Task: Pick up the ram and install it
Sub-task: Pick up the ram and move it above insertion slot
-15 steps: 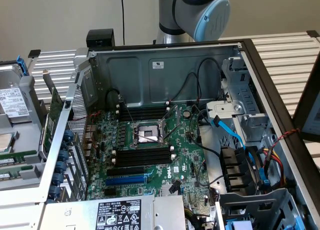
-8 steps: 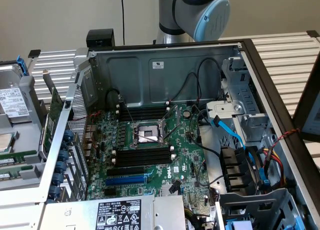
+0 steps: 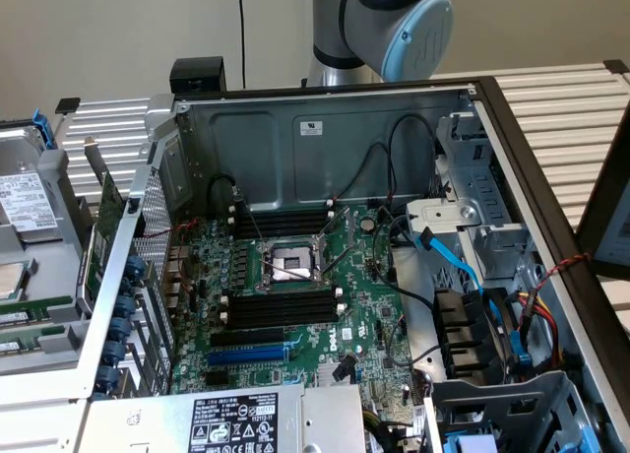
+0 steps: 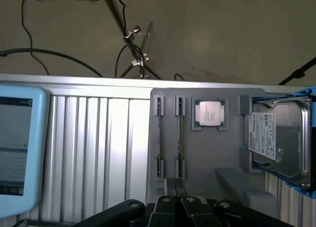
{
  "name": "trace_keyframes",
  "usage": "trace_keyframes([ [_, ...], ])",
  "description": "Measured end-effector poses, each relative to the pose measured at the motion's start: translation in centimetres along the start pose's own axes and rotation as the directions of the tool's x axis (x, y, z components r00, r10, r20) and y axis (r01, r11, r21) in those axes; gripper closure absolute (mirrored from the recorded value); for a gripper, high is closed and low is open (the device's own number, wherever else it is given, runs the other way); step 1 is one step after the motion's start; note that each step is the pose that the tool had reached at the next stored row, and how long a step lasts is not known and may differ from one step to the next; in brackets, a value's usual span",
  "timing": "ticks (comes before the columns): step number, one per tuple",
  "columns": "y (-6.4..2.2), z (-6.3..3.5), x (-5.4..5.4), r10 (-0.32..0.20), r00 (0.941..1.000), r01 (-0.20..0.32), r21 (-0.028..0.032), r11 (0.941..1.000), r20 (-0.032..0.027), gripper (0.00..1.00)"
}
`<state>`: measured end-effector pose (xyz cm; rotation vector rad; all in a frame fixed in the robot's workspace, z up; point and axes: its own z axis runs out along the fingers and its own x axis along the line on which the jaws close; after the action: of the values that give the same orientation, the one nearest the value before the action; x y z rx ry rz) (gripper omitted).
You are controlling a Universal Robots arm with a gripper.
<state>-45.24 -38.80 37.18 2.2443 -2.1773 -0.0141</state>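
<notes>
Grey tray (image 4: 227, 153) carries the ram (image 4: 159, 133). In the wrist view you see it standing on edge in its holder, with a second ram stick (image 4: 178, 133) just beside it and parallel. Both are edge-on, so chips & label can't be read. A CPU (image 4: 210, 112) sits in its own pocket next to the second stick. Beyond it is a hard drive (image 4: 279, 138) in a blue bracket, cut off by the frame edge.

The gripper (image 4: 176, 187) is nearest the two sticks but apart from them, and has hold of nothing that shows. Its black body is cropped by the frame, so you can't tell how far it's open. A blue-framed screen (image 4: 12, 143), also cropped, lies across the ribbed table (image 4: 98, 148) from the tray.

The ext. view gives you what the wrist cam lacks:
- **Case:** an open PC case (image 3: 325, 128) sits mid-frame.
- **Board:** the motherboard (image 3: 295, 374) has black memory slots (image 3: 281, 305) that look bare.
- **Arm:** the arm (image 3: 394, 20) is at top centre, its lower part hidden behind the case wall.
- **Tray:** it lies at the exterior view's left, cropped. The thin green strips at lower left are too small to confirm as the sticks.
- **Card:** a green expansion card (image 3: 108, 226) stands just outside the case wall on that side.
</notes>
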Motion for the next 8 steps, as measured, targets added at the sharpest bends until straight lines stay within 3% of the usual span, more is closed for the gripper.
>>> trace_keyframes([
  [8, 0.01, 0.1, -0.01, -0.029, 0.9996, 0.029, 0.0022, 0.9996, -0.0004, 0.89],
])
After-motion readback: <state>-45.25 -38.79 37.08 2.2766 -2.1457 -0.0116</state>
